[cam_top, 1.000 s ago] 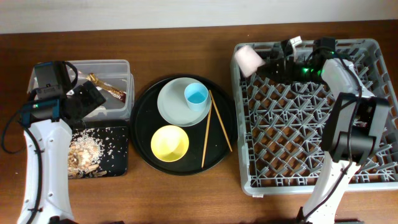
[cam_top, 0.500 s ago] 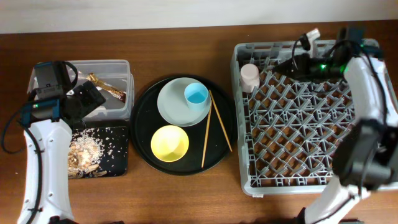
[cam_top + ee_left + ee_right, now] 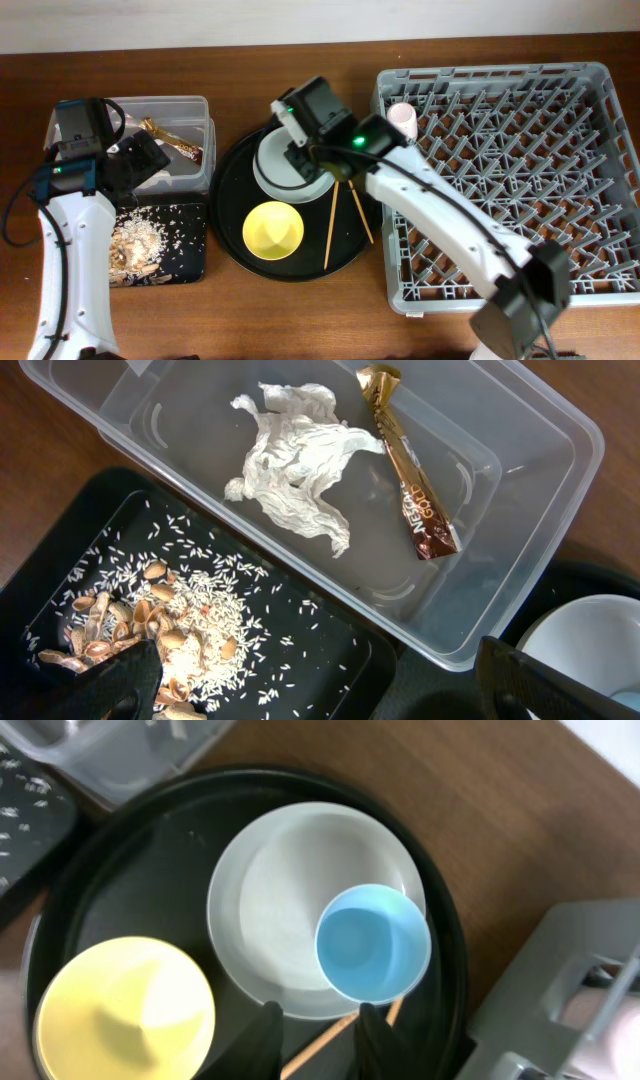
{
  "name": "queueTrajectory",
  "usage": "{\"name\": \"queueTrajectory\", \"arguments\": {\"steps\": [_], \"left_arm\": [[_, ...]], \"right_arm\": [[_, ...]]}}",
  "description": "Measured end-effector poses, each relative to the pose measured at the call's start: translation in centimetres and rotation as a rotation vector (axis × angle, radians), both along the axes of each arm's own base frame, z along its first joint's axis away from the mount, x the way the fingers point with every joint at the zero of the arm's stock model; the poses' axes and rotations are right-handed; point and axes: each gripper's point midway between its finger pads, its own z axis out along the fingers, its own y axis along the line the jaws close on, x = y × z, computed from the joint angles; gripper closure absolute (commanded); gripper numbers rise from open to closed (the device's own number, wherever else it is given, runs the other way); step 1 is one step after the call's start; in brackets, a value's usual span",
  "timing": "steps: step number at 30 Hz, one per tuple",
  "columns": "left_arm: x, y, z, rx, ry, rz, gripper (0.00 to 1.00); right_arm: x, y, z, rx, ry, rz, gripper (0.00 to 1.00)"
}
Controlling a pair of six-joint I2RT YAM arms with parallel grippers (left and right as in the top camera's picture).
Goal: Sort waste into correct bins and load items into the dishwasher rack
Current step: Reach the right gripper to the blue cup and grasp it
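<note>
My right gripper [image 3: 305, 150] hangs over the round tray. Its fingers stand a little apart with nothing between them [image 3: 318, 1020], just above the plate's near rim and a chopstick [image 3: 330, 1042]. The blue cup [image 3: 373, 942] sits on the pale plate [image 3: 280, 890], and the yellow bowl [image 3: 125, 1010] is beside it. A pink cup [image 3: 402, 118] rests in the far left corner of the grey dishwasher rack [image 3: 500, 290]. My left gripper [image 3: 325, 695] is wide open over the bins. White tissue [image 3: 290, 450] and a gold wrapper [image 3: 410, 480] lie in the clear box [image 3: 520, 550]. Food scraps [image 3: 170, 630] cover the shallow black tray [image 3: 330, 660].
The large round black tray [image 3: 225, 200] holds the plate, the bowl [image 3: 273, 230] and two chopsticks [image 3: 333, 222], between the bins and the rack. In the overhead view the right arm hides the blue cup and part of the plate. Brown table shows along the near edge.
The right arm swung from the rack's far left corner to above the round tray, leaving the pink cup in the rack. Its fingers have parted. The left arm has not moved.
</note>
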Motion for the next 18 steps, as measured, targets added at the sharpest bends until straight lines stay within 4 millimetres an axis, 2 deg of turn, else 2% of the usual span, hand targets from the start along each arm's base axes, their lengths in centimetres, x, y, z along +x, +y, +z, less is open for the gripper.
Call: {"name": "queueTrajectory", "arguments": {"steps": [6,9,11,13,18], "left_arm": [[0.0,0.0,0.0,0.0,0.0,0.0,0.01],[0.0,0.0,0.0,0.0,0.0,0.0,0.01],[0.0,0.0,0.0,0.0,0.0,0.0,0.01],[0.0,0.0,0.0,0.0,0.0,0.0,0.01],[0.0,0.0,0.0,0.0,0.0,0.0,0.01]], "right_arm": [[1.7,1.0,-8.0,-0.104,0.078,-0.012,0.74],[1.9,1.2,-10.7,-0.133,0.109,-0.012,0.74],[2.0,1.2,-11.3,-0.137,0.114,-0.013,0.75],[2.1,1.3,-11.3,-0.135,0.111,-0.013,0.82],[2.1,1.2,-11.3,-0.14,0.107,-0.015,0.92]]}}
